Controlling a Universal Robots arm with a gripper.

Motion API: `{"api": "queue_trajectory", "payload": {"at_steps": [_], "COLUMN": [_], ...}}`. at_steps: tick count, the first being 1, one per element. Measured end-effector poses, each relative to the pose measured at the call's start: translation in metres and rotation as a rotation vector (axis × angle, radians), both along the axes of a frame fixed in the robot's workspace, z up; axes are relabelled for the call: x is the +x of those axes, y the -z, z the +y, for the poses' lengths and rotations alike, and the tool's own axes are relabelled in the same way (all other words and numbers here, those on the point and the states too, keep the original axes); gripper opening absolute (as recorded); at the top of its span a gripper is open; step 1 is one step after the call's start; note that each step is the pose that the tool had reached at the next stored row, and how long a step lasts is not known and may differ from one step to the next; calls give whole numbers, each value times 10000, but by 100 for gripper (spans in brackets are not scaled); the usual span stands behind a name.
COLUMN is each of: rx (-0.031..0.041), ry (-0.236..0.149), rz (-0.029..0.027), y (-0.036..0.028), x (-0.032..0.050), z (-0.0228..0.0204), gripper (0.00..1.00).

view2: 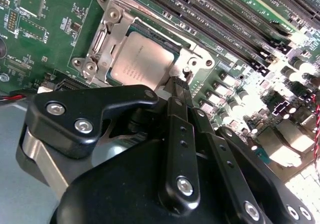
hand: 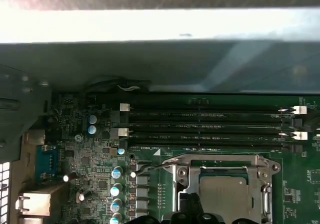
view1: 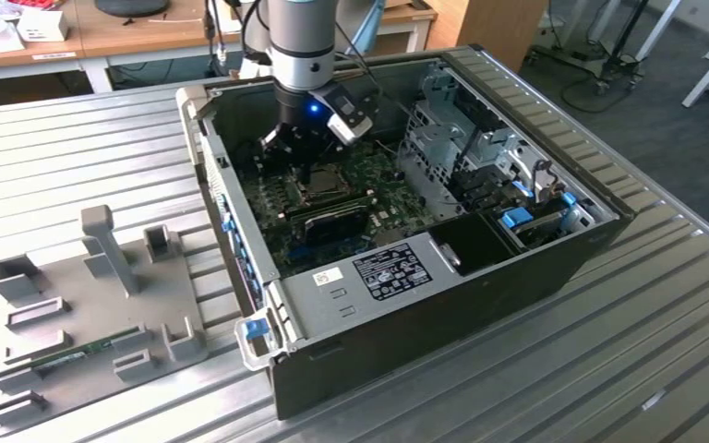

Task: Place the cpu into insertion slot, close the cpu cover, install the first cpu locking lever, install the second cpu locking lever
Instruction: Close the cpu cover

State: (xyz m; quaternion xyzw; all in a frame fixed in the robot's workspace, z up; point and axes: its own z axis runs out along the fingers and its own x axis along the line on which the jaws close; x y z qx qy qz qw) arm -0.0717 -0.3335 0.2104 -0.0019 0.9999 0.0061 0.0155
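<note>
A: Any readable print?
B: White label (view1: 391, 270) inside computer case (view1: 453, 323); its text and the cpu (view2: 142, 63) print are too small to read.
A: Gripper?
B: Gripper (view2: 176, 82) is pinched closed, tips touching the cpu cover (view2: 115, 26) edge. Cpu sits in the insertion slot (view1: 318, 185), upper centre of the exterior view.

Ribbed metal table (view1: 650, 360), wooden desk (view1: 145, 32) behind, dark grey floor (view1: 650, 120).

The small flat square cpu (view2: 142, 63) is dull silvery-tan, the thin metal cpu cover (view2: 117, 18) shiny silver, the surrounding circuit board (view2: 55, 43) green.
</note>
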Motion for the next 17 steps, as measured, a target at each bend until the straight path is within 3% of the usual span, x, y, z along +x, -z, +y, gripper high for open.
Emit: {"api": "queue_trajectory", "payload": {"at_steps": [7, 17], "rx": [-2, 0], "ry": [0, 1], "rz": [2, 2], "y": [31, 75], "x": [-16, -20], "z": [-1, -37], "gripper": [10, 10]}}
